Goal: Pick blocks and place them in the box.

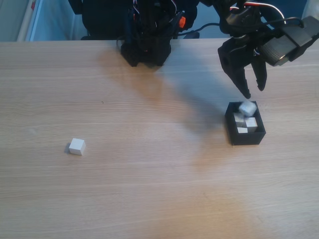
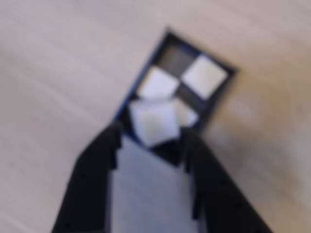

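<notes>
The desk (image 1: pixel 149 189) lies bare across the middle and front, so passage there is free; one block (image 1: pixel 77 146) sits alone at the left, well apart from all else, open on every side; at the right the box (image 1: pixel 245 139) holds several blocks (image 2: pixel 204 76), leaving little room inside; another block (image 1: pixel 247 107) is blurred at its rim, just under the jaws, which stand apart above it (image 1: pixel 253 92); the arm's base (image 1: pixel 146 50) blocks the far edge.
</notes>
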`<state>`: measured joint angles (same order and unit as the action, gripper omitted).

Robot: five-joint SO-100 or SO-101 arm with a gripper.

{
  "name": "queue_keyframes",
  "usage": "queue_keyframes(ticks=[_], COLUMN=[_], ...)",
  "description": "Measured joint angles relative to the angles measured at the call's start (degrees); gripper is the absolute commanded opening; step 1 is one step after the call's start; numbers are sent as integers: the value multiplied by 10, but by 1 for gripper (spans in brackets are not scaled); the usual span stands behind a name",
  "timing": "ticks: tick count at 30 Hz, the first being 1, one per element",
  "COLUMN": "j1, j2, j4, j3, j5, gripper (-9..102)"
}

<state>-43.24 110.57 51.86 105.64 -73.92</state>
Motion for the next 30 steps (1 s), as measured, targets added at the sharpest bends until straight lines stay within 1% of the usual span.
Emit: queue_keyframes(ticks=[4,6,9,11,15,18,21,25,30], j1=[13,20,45,76,168,250,336,426,512], j2=[0,0,24,62,165,254,337,405,414], j4=[10,22,59,82,129,154,150,105,71], j3=[0,0,6,35,134,210,289,371,397], j5=[-3,-4,-11,-16,-67,-134,-193,-183,-175], gripper=[8,1,0,0,0,1,0,2,5])
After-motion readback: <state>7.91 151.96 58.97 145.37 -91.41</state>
